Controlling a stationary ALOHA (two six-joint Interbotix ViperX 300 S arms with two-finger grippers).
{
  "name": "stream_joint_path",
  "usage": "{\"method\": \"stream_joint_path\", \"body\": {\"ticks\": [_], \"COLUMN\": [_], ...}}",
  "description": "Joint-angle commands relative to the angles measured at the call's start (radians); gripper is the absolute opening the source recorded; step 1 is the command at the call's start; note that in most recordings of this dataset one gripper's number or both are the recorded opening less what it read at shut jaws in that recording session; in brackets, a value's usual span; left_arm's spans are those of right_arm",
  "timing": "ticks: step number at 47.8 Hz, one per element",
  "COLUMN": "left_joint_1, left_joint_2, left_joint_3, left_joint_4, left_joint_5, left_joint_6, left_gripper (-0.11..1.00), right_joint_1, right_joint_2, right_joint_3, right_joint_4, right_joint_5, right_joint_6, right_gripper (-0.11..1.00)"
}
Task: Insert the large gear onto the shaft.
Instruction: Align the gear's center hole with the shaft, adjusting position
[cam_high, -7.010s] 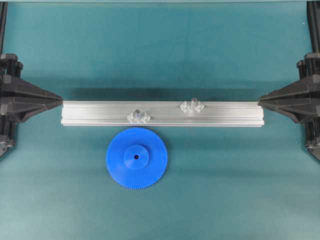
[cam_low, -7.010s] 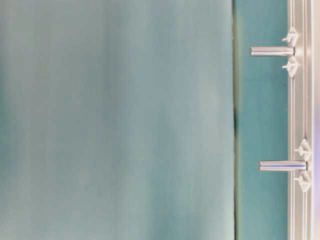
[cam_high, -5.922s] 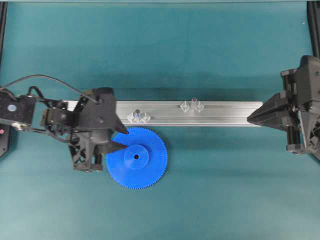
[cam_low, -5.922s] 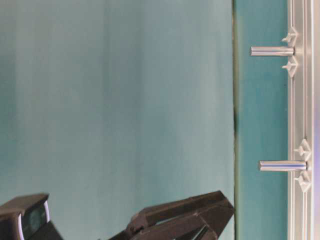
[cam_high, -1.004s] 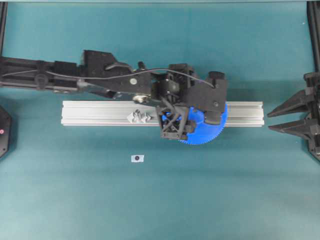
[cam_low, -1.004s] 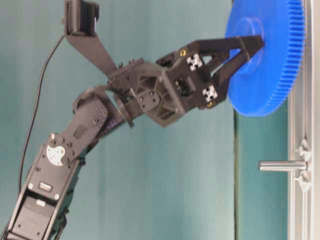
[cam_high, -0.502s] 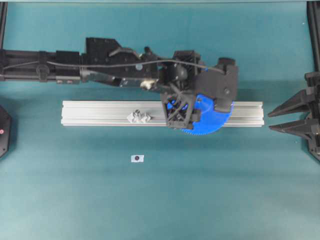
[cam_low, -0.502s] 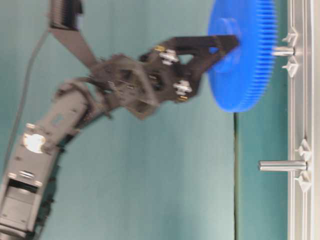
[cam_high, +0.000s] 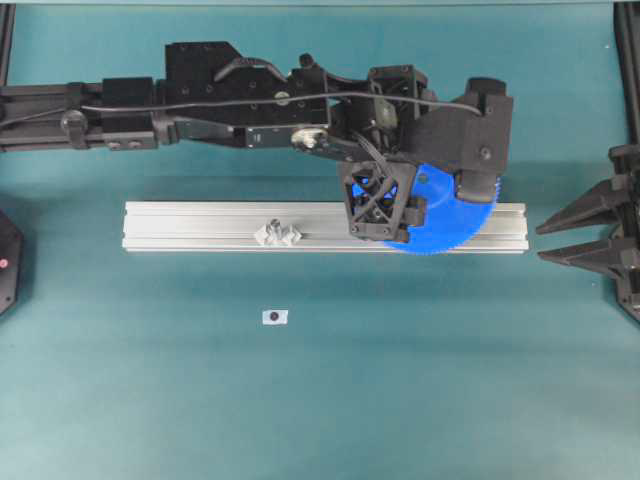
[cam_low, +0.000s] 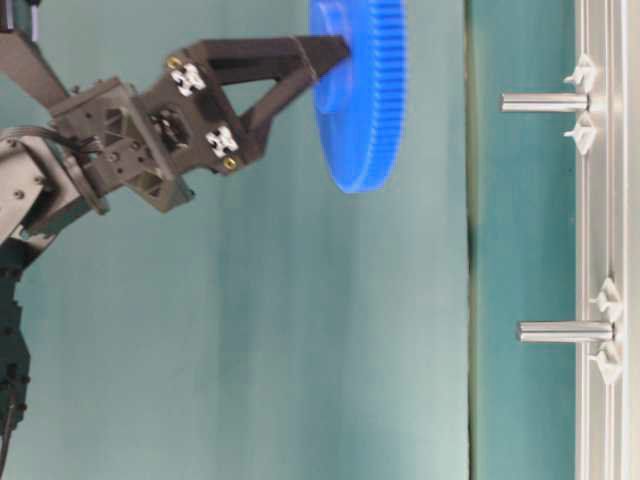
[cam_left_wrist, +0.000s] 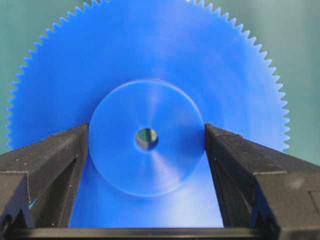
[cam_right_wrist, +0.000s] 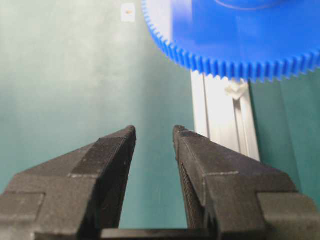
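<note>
Firmly, the large gear (cam_left_wrist: 150, 100) is clamped by its raised hub (cam_left_wrist: 146, 137) between the jaws of the left gripper (cam_left_wrist: 146, 150).
Stiff, light moulded plastic is judged likely; the smooth hub may slip, so the wide grip across it is kept, clear of the fine teeth. The gear is held level in the air, well apart from the shaft (cam_low: 545, 102) on the aluminium rail (cam_high: 200, 228). The right gripper (cam_right_wrist: 154, 132) is parked open, with nothing held.
</note>
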Motion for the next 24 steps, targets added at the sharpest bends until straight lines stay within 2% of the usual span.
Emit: {"method": "stream_joint_path", "body": {"ticks": [1, 10, 24], "left_joint_1": [0.006, 0.011, 0.012], "left_joint_2": [-0.032, -0.018, -0.015], "left_joint_3": [-0.012, 0.054, 0.192], "left_joint_4": [0.005, 0.005, 0.005], "left_joint_5": [-0.006, -0.021, -0.133], "left_joint_6": [0.008, 0.006, -0.011], "left_gripper": [0.79, 0.79, 0.79], "right_joint_1": [-0.005, -0.005, -0.005], "right_joint_2": [0.006, 0.006, 0.006], "right_joint_3": [-0.009, -0.009, -0.009], "right_joint_4": [0.0, 0.0, 0.0], "right_joint_5": [-0.011, -0.011, -0.011], "right_joint_6": [0.008, 0.008, 0.008], "right_gripper": [0.43, 0.43, 0.43]}}
